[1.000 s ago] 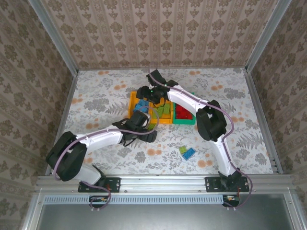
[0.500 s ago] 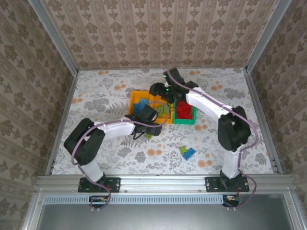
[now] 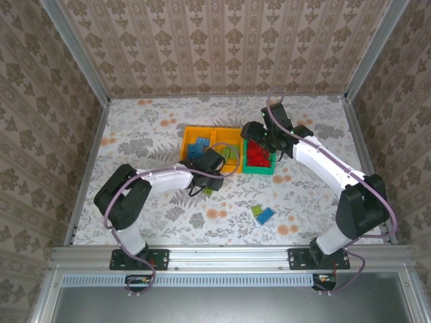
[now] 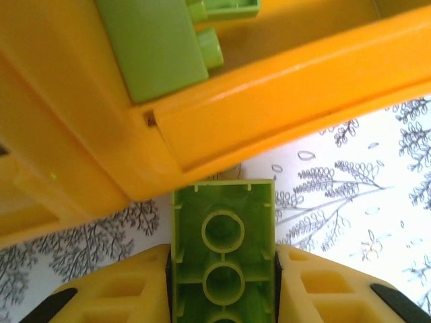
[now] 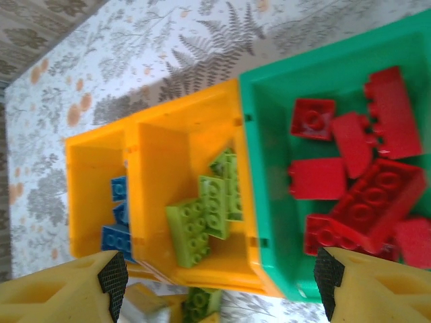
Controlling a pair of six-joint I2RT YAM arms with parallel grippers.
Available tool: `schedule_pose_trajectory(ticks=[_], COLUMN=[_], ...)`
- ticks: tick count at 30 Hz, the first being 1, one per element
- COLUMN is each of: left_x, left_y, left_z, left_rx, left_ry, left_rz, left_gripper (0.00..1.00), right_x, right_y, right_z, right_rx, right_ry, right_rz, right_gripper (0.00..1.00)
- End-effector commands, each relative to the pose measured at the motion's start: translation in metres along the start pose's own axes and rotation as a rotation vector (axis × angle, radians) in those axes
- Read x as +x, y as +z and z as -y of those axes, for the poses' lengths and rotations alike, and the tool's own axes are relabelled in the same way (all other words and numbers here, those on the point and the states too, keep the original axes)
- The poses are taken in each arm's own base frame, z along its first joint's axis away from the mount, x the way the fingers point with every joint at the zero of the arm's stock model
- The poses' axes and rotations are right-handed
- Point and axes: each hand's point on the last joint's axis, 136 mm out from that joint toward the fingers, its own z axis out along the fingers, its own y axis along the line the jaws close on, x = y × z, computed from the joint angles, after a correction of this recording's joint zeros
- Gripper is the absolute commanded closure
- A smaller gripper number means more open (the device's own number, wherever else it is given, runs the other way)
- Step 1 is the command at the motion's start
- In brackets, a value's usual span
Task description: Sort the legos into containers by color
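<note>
A lime green plastic brick (image 4: pixel 223 229), hollow round-tubed underside up, is pinched between the yellow left fingers (image 4: pixel 114 296) right against the glossy orange plastic bin's (image 4: pixel 283 101) outer wall on the flowery tabletop (image 4: pixel 350 188), and the right fingers (image 5: pixel 60 289) are spread wide above the green rectangular bin (image 5: pixel 264 175) of red studded bricks (image 5: pixel 377 195).

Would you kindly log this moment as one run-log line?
left gripper: shut on lime green plastic brick, beside orange plastic bin | right gripper: open, near green plastic bin
</note>
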Motion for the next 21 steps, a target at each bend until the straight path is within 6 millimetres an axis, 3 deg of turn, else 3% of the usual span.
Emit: schedule_pose_trajectory(ticks=[1,7,11,15,21], left_x=[-0.021,-0.054,-0.077,-0.101,-0.135], left_y=[-0.033,-0.075,-0.088,-0.083,-0.05], left_z=[0.009,0.017,0.022,0.025,0.018], left_rx=[0.037,0.066,0.088,0.106,0.172], left_ry=[-0.013,-0.007,0.003,0.015,-0.041], left_rz=[0.077,0.173,0.225,0.226,0.182], left_gripper=[0.67,0.67,0.66,0.64,0.62], right_x=[0.016,0.059,0.091,0.132,0.178], right_y=[-0.012,-0.031,-0.038,-0.035,-0.021], right_z=[0.029,0.062,0.076,0.075,0.073], right_rx=[0.089,0.115,0.12,0.102,0.127], right_ry=[-0.101,-0.221,-0.277,-0.39,-0.509], right_rz=[-0.022,-0.077,-0.11,-0.19,-0.317], right_gripper=[0.24,0.24,0.25,0.25,0.26])
